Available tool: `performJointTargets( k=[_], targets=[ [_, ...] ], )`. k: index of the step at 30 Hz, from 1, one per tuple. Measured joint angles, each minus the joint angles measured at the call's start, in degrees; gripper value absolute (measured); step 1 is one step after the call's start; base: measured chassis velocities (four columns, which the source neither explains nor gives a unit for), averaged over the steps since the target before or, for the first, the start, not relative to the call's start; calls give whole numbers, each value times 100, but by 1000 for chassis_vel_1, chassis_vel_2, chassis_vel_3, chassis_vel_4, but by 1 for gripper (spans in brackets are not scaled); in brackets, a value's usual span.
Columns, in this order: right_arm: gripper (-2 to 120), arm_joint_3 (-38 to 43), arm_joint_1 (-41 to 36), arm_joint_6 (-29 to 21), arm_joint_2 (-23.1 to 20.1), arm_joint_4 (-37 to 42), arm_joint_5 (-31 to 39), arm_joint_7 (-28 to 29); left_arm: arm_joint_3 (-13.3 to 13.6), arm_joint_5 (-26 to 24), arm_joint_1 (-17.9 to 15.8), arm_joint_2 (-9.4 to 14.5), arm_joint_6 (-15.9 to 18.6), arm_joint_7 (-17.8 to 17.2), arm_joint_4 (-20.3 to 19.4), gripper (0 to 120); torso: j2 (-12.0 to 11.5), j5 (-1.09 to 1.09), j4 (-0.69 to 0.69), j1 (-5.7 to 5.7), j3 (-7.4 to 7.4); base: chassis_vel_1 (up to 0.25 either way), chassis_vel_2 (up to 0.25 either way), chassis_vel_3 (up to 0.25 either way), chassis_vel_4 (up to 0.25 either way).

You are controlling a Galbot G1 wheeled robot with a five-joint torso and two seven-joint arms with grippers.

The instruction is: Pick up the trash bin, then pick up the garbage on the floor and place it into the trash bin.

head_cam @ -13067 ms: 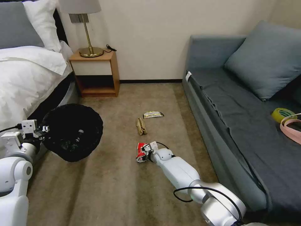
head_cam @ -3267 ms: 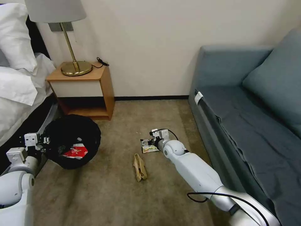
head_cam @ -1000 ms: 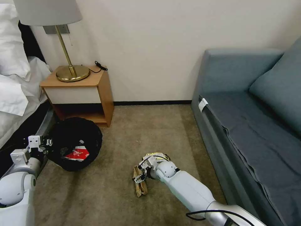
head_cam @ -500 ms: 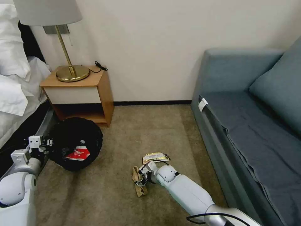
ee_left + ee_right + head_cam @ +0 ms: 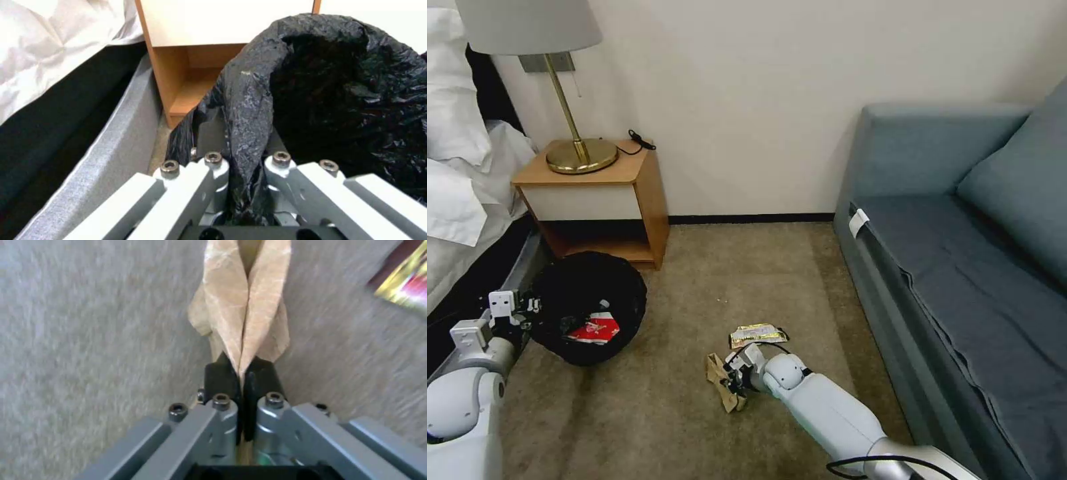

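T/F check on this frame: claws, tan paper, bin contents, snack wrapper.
1. The right claw is shut on the tan paper. True.
2. The left claw is open beside the trash bin. False: it pinches the bin's black bag at the rim.
3. The red-white wrapper lies in the bin. True.
4. The snack wrapper is in the bin. False: it lies on the carpet near the right claw.

Head looks down — wrists close on grips.
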Motion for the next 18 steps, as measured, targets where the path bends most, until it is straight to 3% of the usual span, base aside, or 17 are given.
performJointTargets(
  k=[18],
  targets=[
    [0,669,437,952,302,1191,2073,-277,74,-98,31,-40,-21,29,-26,4,0,0,0,0,0,0,0,0,0]
  ],
)
